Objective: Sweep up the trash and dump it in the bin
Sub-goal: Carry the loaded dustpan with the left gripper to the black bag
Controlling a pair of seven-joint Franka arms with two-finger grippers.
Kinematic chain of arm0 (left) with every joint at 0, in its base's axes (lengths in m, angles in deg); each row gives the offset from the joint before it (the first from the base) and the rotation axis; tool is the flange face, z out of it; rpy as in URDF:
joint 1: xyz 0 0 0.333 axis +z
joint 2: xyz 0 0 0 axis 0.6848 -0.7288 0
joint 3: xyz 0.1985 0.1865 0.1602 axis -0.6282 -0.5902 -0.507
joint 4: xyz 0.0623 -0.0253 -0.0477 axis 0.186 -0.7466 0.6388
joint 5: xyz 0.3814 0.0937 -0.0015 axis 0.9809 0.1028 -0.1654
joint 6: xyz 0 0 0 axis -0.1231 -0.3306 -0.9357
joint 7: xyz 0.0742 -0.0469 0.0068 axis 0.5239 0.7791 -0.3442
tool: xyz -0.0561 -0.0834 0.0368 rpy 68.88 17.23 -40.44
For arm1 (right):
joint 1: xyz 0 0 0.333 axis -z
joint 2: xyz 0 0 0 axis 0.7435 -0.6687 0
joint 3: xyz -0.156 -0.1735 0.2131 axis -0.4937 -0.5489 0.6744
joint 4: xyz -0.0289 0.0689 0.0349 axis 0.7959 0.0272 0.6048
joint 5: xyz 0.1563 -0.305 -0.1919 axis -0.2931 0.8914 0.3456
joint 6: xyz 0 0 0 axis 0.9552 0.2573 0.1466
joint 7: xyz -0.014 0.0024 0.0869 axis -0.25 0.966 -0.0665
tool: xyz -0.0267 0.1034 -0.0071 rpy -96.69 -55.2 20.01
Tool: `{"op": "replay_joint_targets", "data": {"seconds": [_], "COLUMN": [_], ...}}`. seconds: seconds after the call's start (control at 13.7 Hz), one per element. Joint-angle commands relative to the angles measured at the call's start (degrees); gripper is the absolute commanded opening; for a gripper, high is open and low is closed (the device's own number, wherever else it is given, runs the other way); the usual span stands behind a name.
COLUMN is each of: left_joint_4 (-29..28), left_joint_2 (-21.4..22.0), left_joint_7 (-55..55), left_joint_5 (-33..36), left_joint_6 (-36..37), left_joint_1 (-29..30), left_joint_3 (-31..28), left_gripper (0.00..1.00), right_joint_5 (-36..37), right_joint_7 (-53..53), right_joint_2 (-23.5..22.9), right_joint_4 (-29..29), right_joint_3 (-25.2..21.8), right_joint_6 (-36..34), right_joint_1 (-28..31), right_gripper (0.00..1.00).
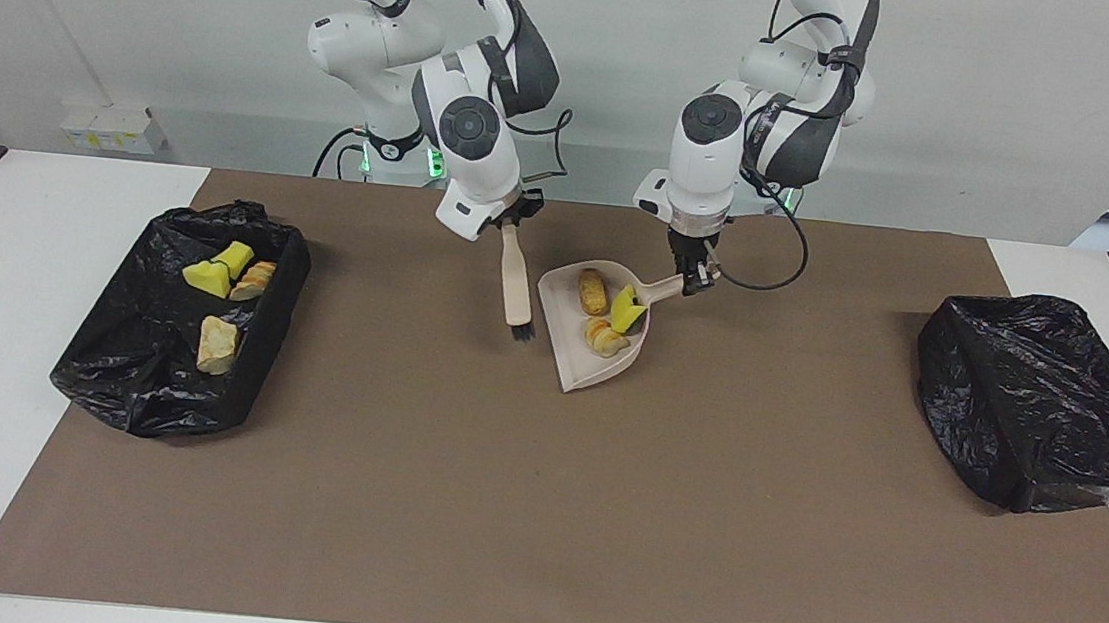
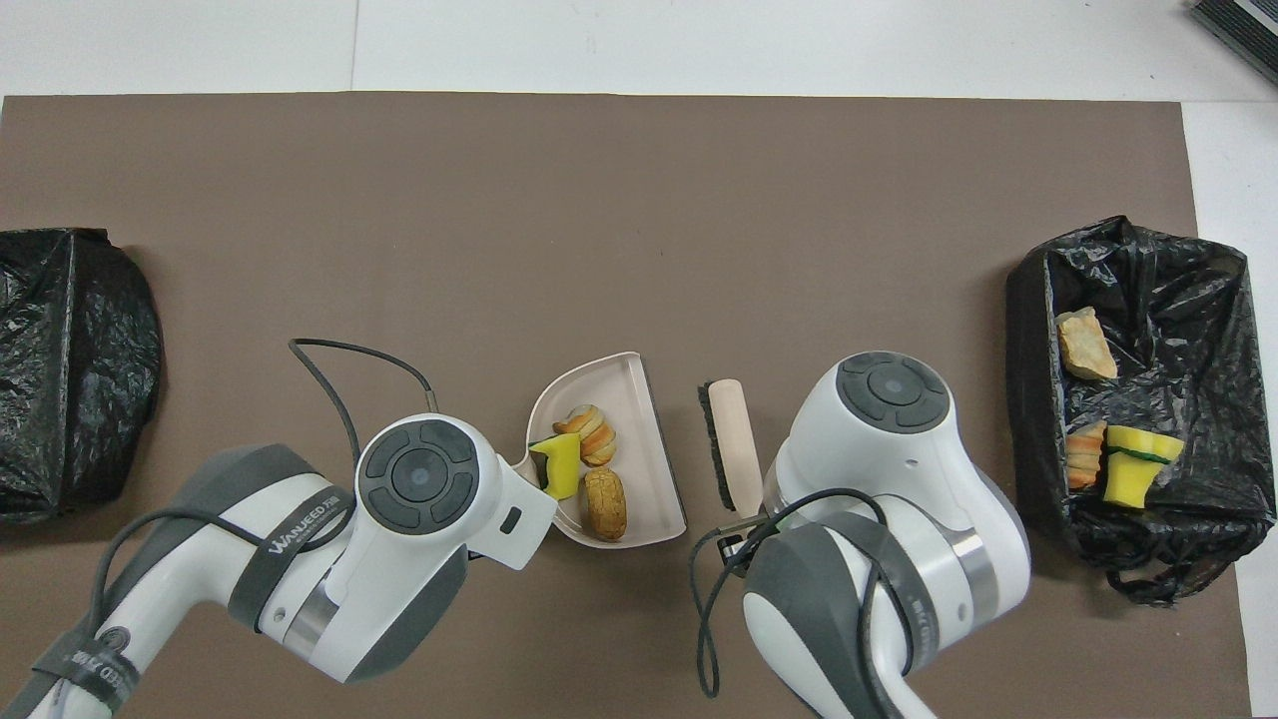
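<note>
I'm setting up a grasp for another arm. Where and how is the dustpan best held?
Grip the dustpan by its short handle, coming from above, as the left gripper does now. The handle sticks out to the left, narrow enough to pinch; the scoop is wide and loaded.
</note>
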Motion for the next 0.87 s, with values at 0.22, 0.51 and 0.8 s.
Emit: {"op": "replay_joint_targets", "data": {"seconds": [0.22,0.51,0.8], "left_joint_4": [-4.63,0.19,4.42], "left_joint_2": [10.68,11.74,10.86], "left_joint_7": [-15.6,-28.17,-34.33], "left_joint_5": [-0.51,-3.75,-4.2], "left_joint_6": [-0.73,2.88,2.89], "left_joint_1": [8.98,18.12,28.3], "left_joint_3": [0.09,-1.05,-1.32], "left_gripper": [0.0,0.0,0.0], "right_joint_5": [8.61,10.99,12.31], "right_joint_7": [-1.3,-5.15,-9.65], "right_joint_2": [2.72,2.81,2.64], "right_joint_4": [-0.86,-1.47,-2.17], "right_joint_3": [0.37,0.45,0.63], "right_joint_6": [-5.19,-6.33,-5.38], "right_joint_1": [6.51,12.22,20.3], "right_gripper": [0.0,0.0,0.0]}}
